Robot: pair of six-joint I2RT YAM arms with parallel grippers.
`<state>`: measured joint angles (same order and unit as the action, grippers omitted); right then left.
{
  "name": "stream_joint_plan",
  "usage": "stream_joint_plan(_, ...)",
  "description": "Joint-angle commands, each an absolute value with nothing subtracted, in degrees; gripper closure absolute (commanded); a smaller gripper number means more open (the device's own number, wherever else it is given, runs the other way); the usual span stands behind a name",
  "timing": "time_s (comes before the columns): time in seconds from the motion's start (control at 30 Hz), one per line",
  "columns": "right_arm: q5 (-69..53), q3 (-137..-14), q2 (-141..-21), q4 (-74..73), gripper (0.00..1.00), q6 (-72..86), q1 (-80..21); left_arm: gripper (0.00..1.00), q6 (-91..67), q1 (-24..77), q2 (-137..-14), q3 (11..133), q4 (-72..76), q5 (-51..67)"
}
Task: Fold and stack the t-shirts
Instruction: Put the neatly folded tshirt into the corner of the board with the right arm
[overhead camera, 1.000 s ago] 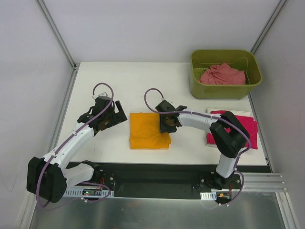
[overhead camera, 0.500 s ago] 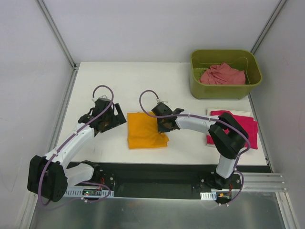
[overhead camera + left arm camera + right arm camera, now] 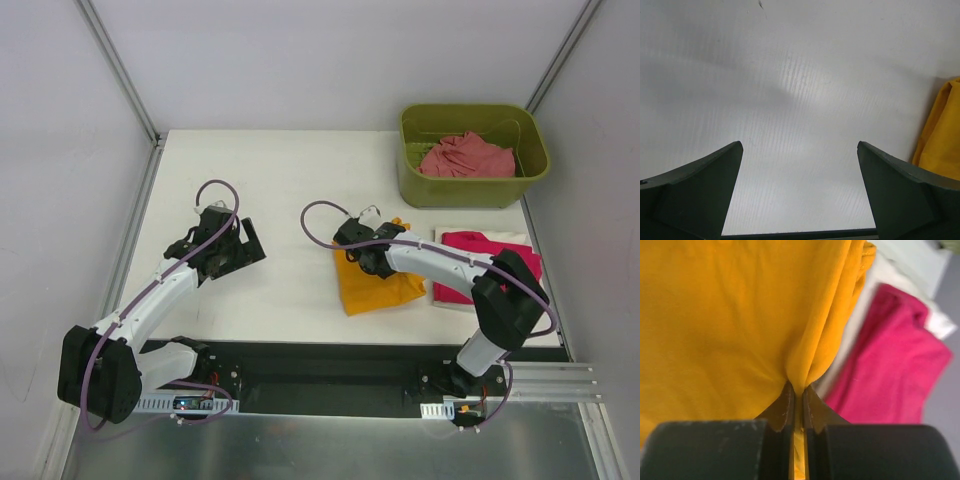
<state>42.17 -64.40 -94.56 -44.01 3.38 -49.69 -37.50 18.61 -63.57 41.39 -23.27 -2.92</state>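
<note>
Pinching a fold of the orange-yellow t-shirt (image 3: 385, 287) at the table's (image 3: 290, 180) near middle, the right gripper (image 3: 796, 390) sits beside the magenta t-shirt (image 3: 490, 252), the left gripper (image 3: 243, 250) gapes wide and empty, and the salmon-pink t-shirt (image 3: 465, 157) fills the far bin (image 3: 470, 190).

The bin (image 3: 460, 190) stands in the far right corner of the tabletop (image 3: 290, 170), with the first t-shirt (image 3: 466, 156) in it. Before the bin, along the right edge, lies the second t-shirt (image 3: 485, 243) (image 3: 890, 365). Just left of that, near the front edge, lies the third t-shirt (image 3: 380, 288) (image 3: 730, 325), with the right end effector (image 3: 362, 255) (image 3: 796, 400) at its far left part. The left end effector (image 3: 240, 245) (image 3: 800, 150) is over the left half, well apart.
</note>
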Motion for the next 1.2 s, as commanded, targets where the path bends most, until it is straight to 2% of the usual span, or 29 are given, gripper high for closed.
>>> stream_joint_plan(0.0,53.6,-68.0,-89.4,-54.8,1.0,0.4,-49.7,0.01,-36.2,17.8,-62.5,41.4,-23.2,-1.4)
stream_joint_plan(0.13,54.4,-68.4,-84.7,-57.6,1.0,-2.5,-49.0,0.01,-35.5,17.8,-62.3,41.7,-23.2,-0.4)
stream_joint_plan(0.57,60.0,-71.8,-73.3,-68.2,0.99,2.1,-43.5,0.01,-35.4,17.8,-63.0,41.8,-23.2,-0.1)
stream_joint_plan(1.17,51.3,-80.5,-67.2,-68.0,0.99,-5.7,-36.8,0.01,-35.8,17.7,-63.1,41.8,-23.2,1.1)
